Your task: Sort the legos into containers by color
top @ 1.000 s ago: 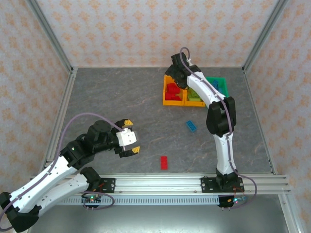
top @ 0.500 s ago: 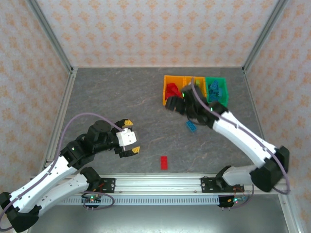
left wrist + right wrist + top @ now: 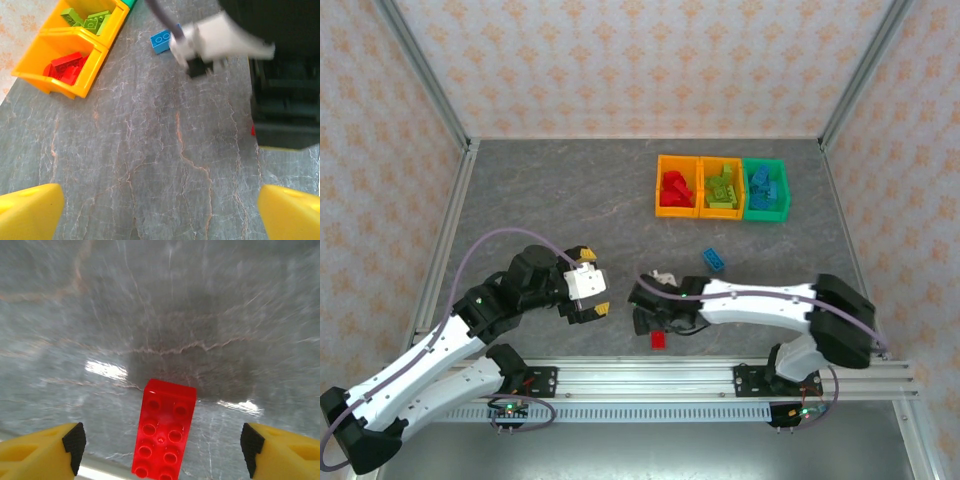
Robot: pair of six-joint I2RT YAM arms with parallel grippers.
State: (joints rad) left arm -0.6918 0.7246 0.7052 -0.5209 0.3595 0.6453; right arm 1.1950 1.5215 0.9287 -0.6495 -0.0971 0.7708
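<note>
So the grey stone-look table [image 3: 570, 220] is the big thing here, walled in by patterned panels. The left arm [image 3: 440, 350] reaches in from the near-left corner, and the right arm [image 3: 760, 300] lies low across the front, stretched toward the middle.

At the back right, three bins sit touching in a row. The orange bin on the left [image 3: 676, 211] holds the red bricks [image 3: 674, 185]. The middle orange bin [image 3: 720, 212] holds the lime green bricks [image 3: 723, 187]. The green bin [image 3: 765, 214] holds the blue bricks [image 3: 761, 185].

The left gripper [image 3: 594, 281] hangs over bare table left of centre. Its yellow-tipped jaws are spread as wide as they go, with nothing in them.

The right gripper [image 3: 654, 322] is down by the front edge, right at the loose red brick [image 3: 165, 435]. In its wrist view the jaws stand wide apart, and that brick lies flat on the table, studs up, between the two yellow fingertips. Neither one touches it, so there's no grip on it.

One loose blue brick [image 3: 714, 260] lies on the table between the bins and the right arm, well apart from the red one.
</note>
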